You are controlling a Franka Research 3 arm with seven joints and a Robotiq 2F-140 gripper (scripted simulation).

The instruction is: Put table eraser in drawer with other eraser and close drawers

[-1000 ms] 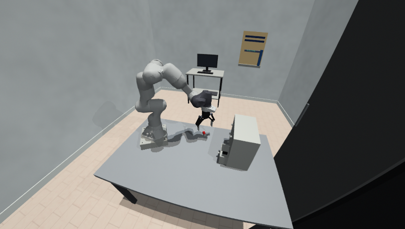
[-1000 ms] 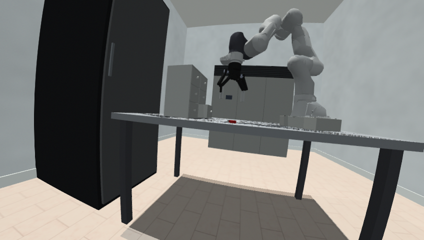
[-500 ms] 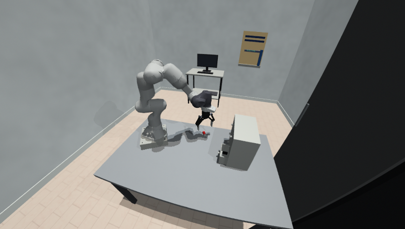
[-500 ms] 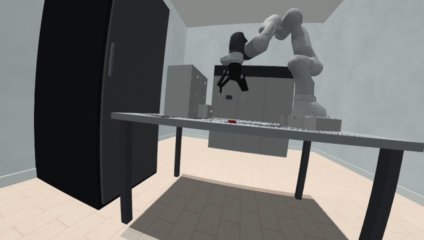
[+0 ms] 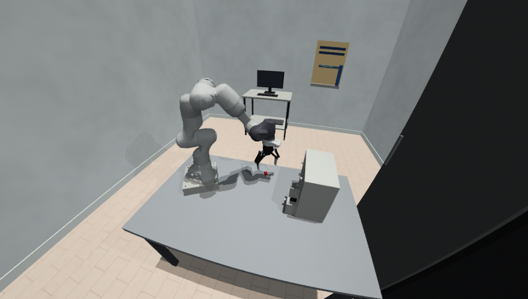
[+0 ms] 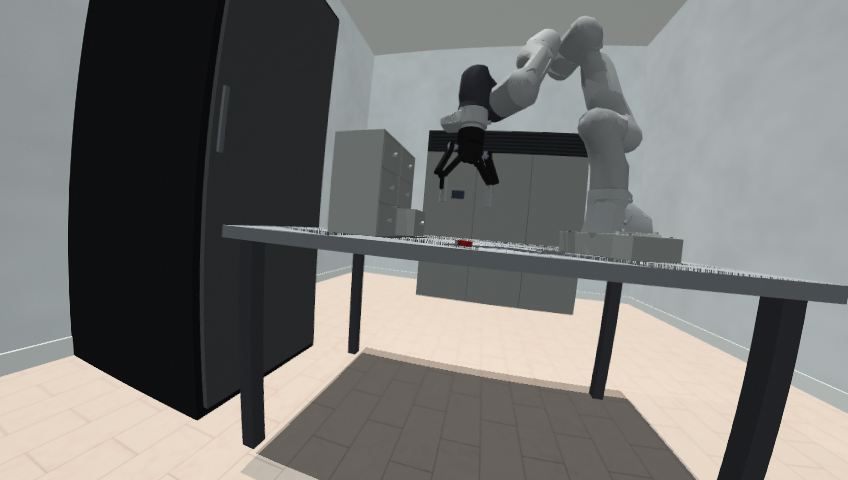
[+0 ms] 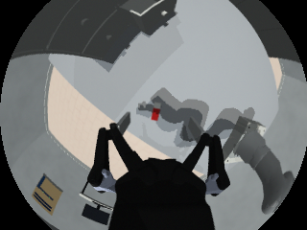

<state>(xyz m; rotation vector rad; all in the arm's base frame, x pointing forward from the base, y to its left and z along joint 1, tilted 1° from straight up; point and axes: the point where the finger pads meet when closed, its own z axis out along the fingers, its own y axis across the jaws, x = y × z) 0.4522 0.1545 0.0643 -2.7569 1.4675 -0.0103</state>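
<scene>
The red eraser (image 5: 265, 172) (image 6: 464, 243) (image 7: 155, 114) lies on the table (image 5: 236, 225). My gripper (image 5: 266, 164) (image 6: 465, 199) (image 7: 159, 119) points down above it, open and empty, its fingers well clear of the table. In the wrist view the eraser shows between the two fingertips. The grey chest (image 5: 320, 166) (image 6: 357, 178) stands upright on the table, its knobbed front facing the robot base side. One bottom drawer (image 5: 289, 209) (image 6: 407, 221) is pulled partly out. A dark patch shows inside it; I cannot tell what it is. The other drawers look pushed in.
The robot base (image 5: 200, 185) (image 6: 618, 245) stands at the table's other side from the chest. The table's edge (image 6: 535, 265) runs close by the eraser. A tall black cabinet (image 5: 444, 129) (image 6: 148, 178) stands beyond the chest. A desk with a monitor (image 5: 270, 78) stands off the table.
</scene>
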